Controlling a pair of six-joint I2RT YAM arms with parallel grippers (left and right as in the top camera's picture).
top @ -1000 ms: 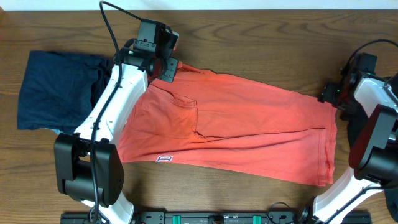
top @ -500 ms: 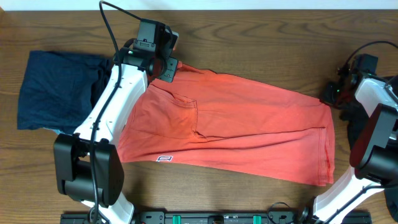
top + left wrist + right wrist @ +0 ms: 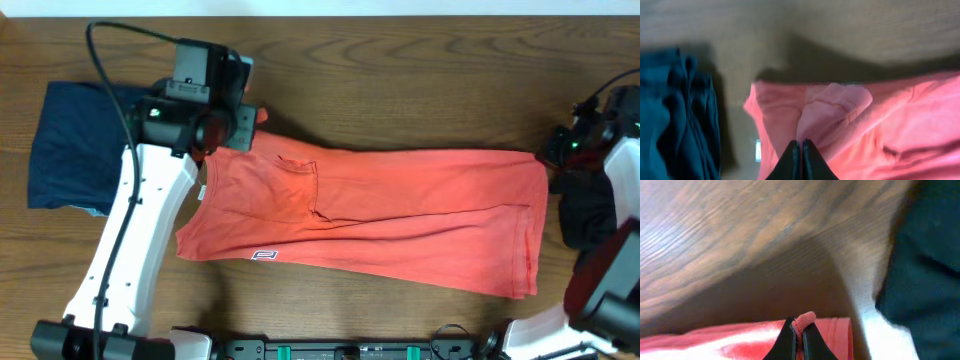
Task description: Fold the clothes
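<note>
1. Closest to the robot is the near long edge of the red shirt [image 3: 400, 215]. It lies flat on the desk [image 3: 400, 60], and a small white label [image 3: 264, 255] sits by that edge on the left.
2. A bit further out is the middle of the shirt. It is spread out long from left to right, so its long way runs across the desk from one arm to the other.
3. Further still is the far long edge, and both claws are there. The left claw [image 3: 801, 150] is clenched on a bunched-up bit of red cloth at the far left corner. The right claw [image 3: 799, 326] is clenched on a small fold of red cloth at the far right corner.
4. So from both claws, the rest of the shirt lies toward the robot. Each arm is nearer its own corner. I think the next move is to bring the far edge over toward the near edge, with both claws moving evenly.
5. Off to the sides, a navy garment [image 3: 70, 150] lies just left of the shirt, and a black garment [image 3: 585, 215] lies just right of it. Both should stay clear of the fold.
</note>
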